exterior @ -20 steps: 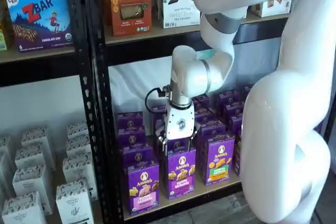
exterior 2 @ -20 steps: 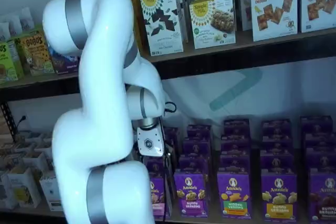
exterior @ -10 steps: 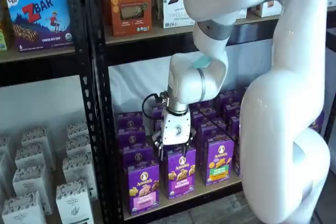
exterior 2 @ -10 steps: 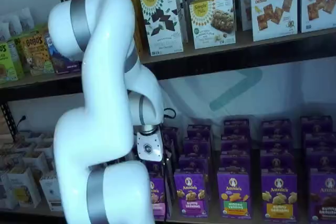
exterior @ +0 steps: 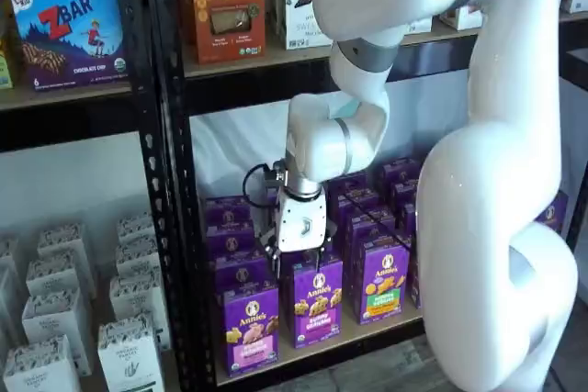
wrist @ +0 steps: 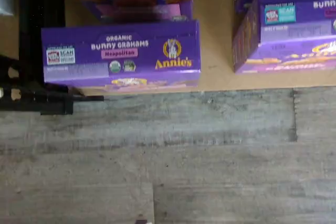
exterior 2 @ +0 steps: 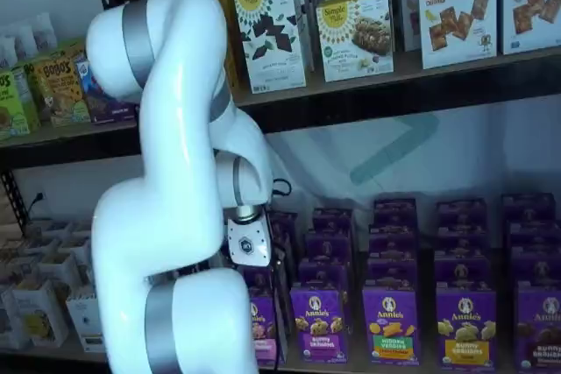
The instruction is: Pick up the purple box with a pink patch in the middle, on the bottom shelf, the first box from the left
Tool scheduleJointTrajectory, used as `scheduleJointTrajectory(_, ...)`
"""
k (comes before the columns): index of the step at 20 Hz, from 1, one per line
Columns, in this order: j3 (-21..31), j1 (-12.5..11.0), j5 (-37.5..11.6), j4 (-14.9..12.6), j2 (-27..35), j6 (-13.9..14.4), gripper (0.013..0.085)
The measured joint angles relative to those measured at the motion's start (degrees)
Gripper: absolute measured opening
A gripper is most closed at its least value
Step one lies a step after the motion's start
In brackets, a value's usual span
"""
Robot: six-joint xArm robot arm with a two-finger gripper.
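The purple box (exterior: 250, 328) with a pink band stands at the front left of the bottom shelf (exterior: 354, 337). In a shelf view it shows half hidden behind the arm (exterior 2: 266, 332). In the wrist view its top face (wrist: 121, 53) reads "Bunny Grahams Neapolitan" with a pink label. My gripper (exterior: 297, 265) hangs above and slightly right of the box, over the rows behind it, not touching it. Its black fingers (exterior: 274, 262) stand apart with a gap and hold nothing.
A purple-band carton (exterior: 317, 305) and a green-band carton (exterior: 384, 280) stand right of the pink one, with more purple cartons behind. A black rack upright (exterior: 170, 227) stands just left. White cartons (exterior: 55, 319) fill the neighbouring bay. Grey wood floor (wrist: 168, 156) lies in front.
The gripper has moved left and slightly down, from over the second column toward the first. The boxes have not moved.
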Motion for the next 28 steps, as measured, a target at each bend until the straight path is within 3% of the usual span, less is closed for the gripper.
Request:
scheduleJointTrajectory(5, -2.19, 0.19, 0.08, -0.58, 1.5, 0.7, 0.085)
scheduleJointTrajectory(11, -5.7, 0.38, 0.72, 4.41, 4.95, -3.63, 0.085)
scheduleJointTrajectory(14, -7.7, 0.55, 0.41, 5.51, 7.32, -4.5, 0.085)
scheduleJointTrajectory(23, -14.24, 0.94, 0.37, 1.84, 14.25, -0.76, 0.085)
scheduleJointTrajectory(28, -18.08, 1.18, 0.48, 1.55, 17.56, -0.24, 0.085)
